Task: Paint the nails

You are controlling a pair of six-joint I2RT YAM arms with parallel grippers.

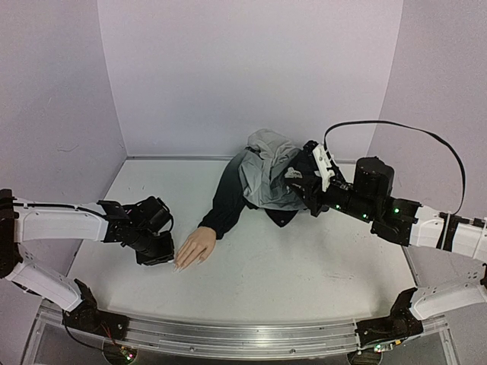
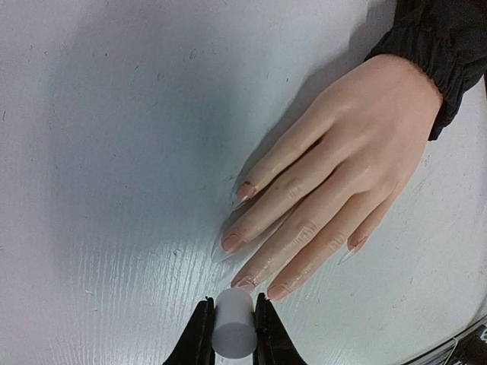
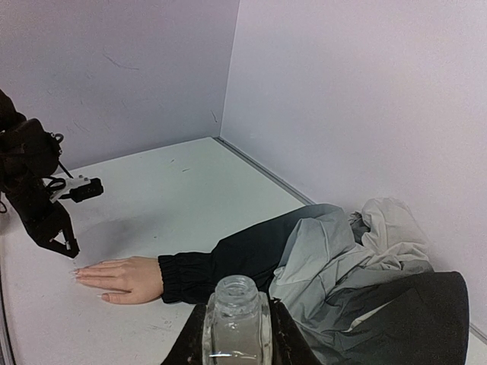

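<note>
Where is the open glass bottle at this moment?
The glass bottle is clamped in the jaws of the right gripper, bottom centre of the right wrist view, beside the bundled clothing on the scene's right side.

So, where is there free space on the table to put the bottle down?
Widest free patch: table front, between the mannequin hand, the jacket and the near rail. Second: left rear corner, behind the left arm. Crowded: at the nails, where the left end effector holds a white cap, and around the jacket.
</note>
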